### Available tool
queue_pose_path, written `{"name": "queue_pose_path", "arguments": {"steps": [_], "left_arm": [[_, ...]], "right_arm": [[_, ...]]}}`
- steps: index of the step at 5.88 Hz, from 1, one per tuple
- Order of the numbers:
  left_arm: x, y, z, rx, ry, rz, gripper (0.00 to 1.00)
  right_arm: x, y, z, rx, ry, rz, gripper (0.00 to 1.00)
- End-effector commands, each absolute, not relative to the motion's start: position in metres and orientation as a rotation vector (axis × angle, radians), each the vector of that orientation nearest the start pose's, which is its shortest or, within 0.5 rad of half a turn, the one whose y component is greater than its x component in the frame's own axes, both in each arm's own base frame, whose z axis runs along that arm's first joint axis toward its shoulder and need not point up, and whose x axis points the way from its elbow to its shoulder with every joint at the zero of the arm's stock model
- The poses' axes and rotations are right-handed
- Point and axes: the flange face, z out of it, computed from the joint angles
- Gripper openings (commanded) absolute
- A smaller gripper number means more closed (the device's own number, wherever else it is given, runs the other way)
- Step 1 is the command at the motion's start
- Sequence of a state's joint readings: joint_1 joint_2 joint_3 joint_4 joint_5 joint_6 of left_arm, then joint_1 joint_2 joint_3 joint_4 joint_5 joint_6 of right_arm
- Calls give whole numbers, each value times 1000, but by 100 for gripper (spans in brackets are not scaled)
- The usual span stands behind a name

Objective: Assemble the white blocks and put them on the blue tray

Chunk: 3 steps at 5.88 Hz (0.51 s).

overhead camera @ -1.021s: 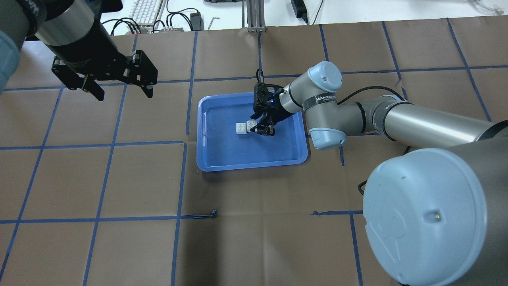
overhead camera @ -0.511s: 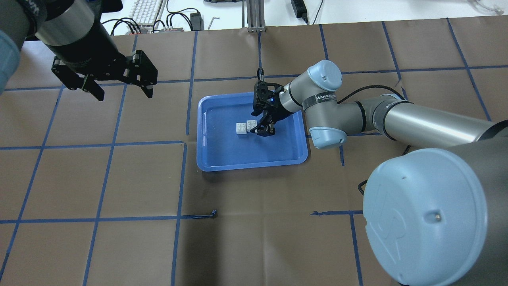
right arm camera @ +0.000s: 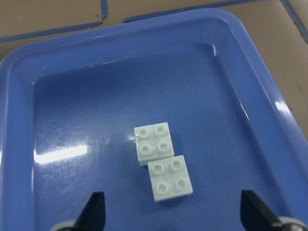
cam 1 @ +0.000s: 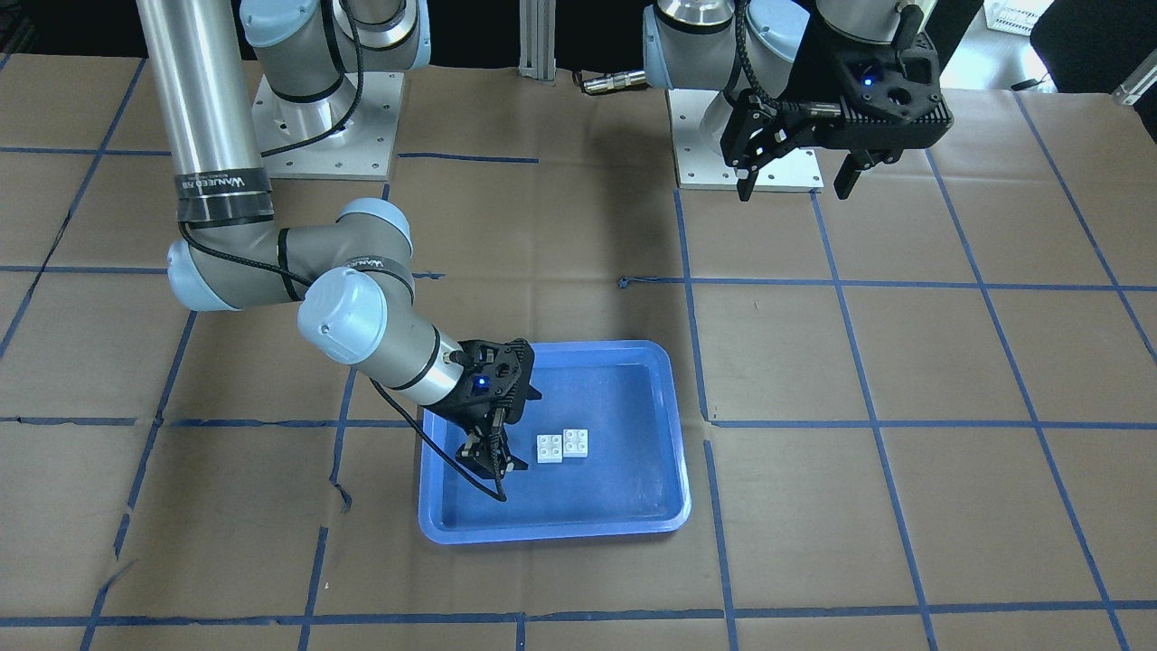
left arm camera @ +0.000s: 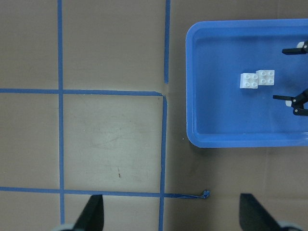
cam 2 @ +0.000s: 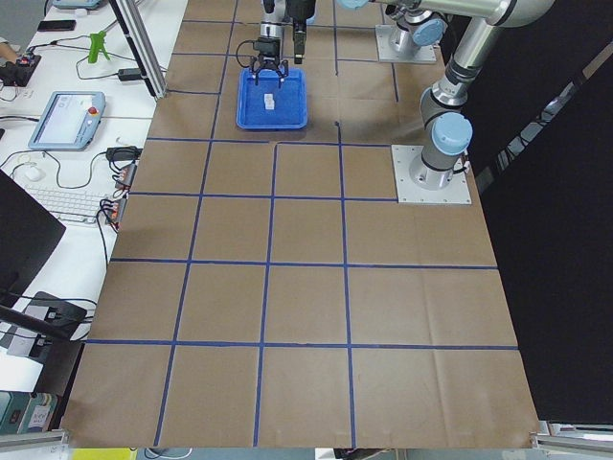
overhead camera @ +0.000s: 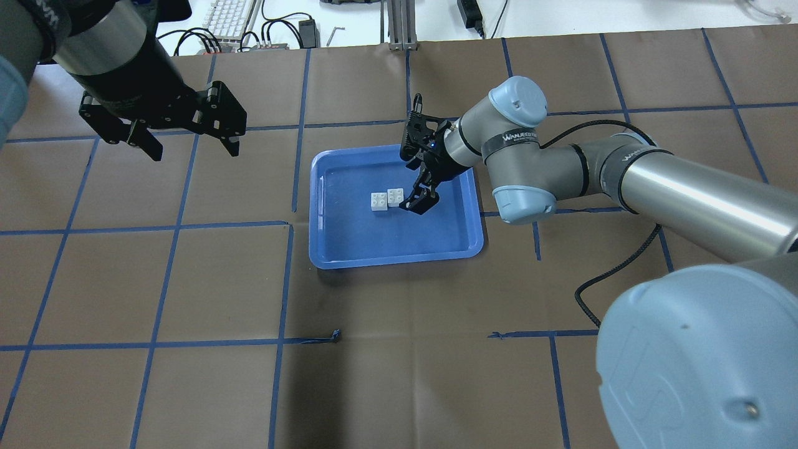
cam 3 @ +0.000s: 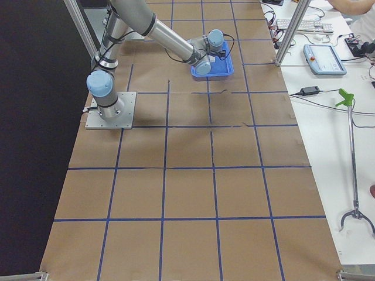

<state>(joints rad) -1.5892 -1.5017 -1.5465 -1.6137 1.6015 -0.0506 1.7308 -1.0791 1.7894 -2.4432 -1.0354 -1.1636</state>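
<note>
**2 white blocks in blue tray, both grippers open and empty**

Front-facing view: The white blocks [cam 1: 562, 446] lie on the floor of the blue tray [cam 1: 551, 533], about mid-tray. The 2 touch side by side, slightly offset. The right gripper [cam 1: 493, 463] is low inside the tray just beside the blocks, on the view's left, clear of them. The left gripper [cam 1: 794, 185] hangs high near its base, well apart from the tray, its jaws spread with nothing between. The table [cam 1: 904, 362] is covered in brown paper with blue tape lines [cam 1: 904, 286] in a grid.

Overhead view: The right gripper is tilted down into the tray, fingertips just beside the nearer block, not touching it. The left gripper is far off over bare paper. A keyboard [overhead camera: 227, 15] sits beyond the table's far edge.

Left side view: The tray is at the far end of the table. The blocks are a white speck inside it. Finger detail is too small to read.

Right side view: The right arm reaches over the tray. The blocks cannot be made out.

Left wrist view: The 2 finger tips are wide apart at the bottom edge, above paper and tape. The tray and blocks are in the upper right.

Right wrist view: The 2 finger tips are wide apart at the bottom corners, with nothing held. Both blocks are studs-up, 4 studs each. They are not locked together.
</note>
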Motion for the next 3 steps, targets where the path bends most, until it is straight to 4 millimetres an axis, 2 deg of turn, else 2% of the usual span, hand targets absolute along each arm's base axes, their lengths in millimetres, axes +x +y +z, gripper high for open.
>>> {"name": "queue_pose_path", "arguments": {"steps": [1, 2, 3], "left_arm": [[-139, -463, 529, -51, 3111, -80, 99], [-139, -463, 529, -51, 3111, -80, 99], [-139, -463, 528, -51, 3111, -78, 99]], "right_arm": [[252, -555, 265, -1575, 2304, -355, 100], [238, -546, 289, -1390, 2524, -264, 100], [230, -537, 313, -1253, 2653, -188, 100]]}}
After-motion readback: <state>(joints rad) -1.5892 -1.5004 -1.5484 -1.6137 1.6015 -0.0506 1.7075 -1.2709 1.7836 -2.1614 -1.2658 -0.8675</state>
